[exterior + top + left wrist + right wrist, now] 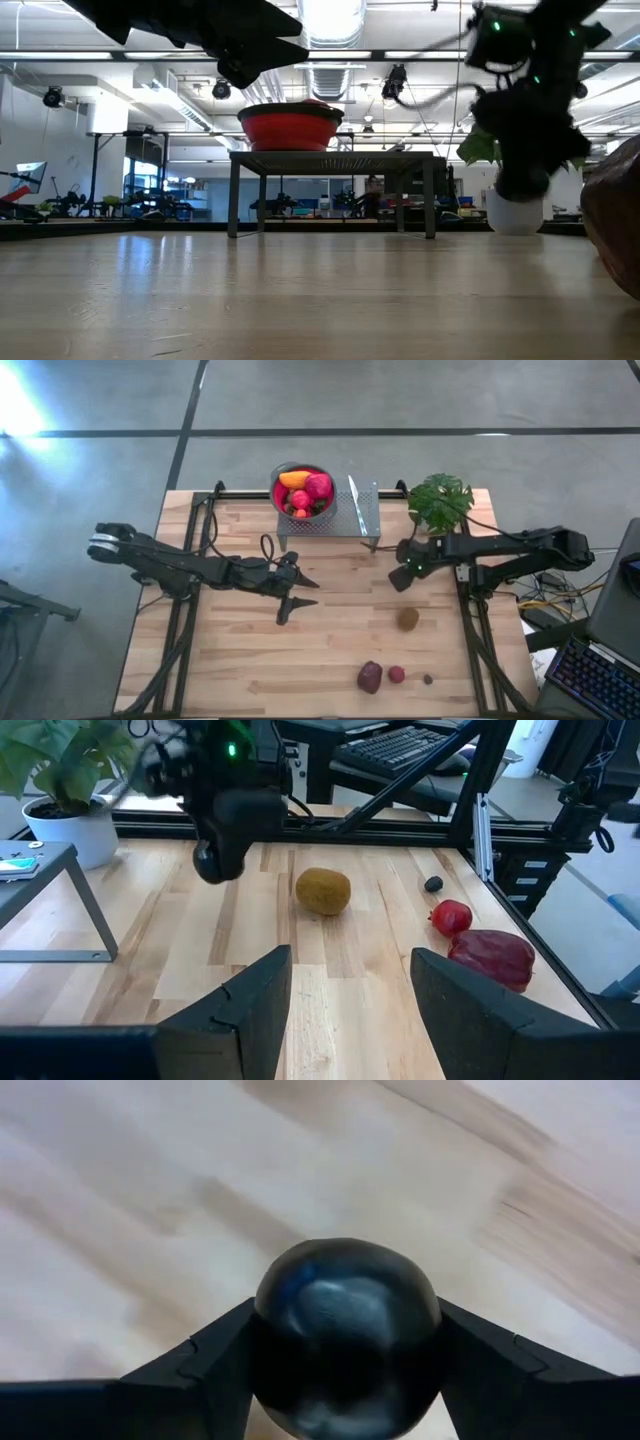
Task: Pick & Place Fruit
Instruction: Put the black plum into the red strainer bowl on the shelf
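The right claw [345, 1355] pinches a dark round fruit [345, 1335] between its two fingers, above blurred pale wood. In the high view this claw [402, 576] sits right of centre, its arm running back to the right edge, just below a potted plant [440, 502] at the bench's upper right. In the low view the same arm shows as a dark blurred mass at the upper right, in front of the plant's white pot [516, 212].

The left claw [297, 594] sits near the middle of the high view, fingers spread and holding nothing, its arm stretching back to the left edge. Its wrist view looks out between those spread fingers [265, 1000] across the wooden bench [230, 670].

Four fruits lie loose on the bench. A brown kiwi [408, 619] lies right of centre in the high view. Along the lower right lie a large maroon fruit [370, 677], a small red fruit [397, 675] just beside it, and a tiny dark berry [428, 680] a little farther right. The left wrist view shows the same kiwi [323, 891] at centre, with the other three to the right of it.

At the top centre of the high view a small metal stand [345, 520] carries a round bowl [276, 485] holding red and orange fruit [305, 490]. In the low view the bowl [290, 126] appears red, on the stand at upper centre.
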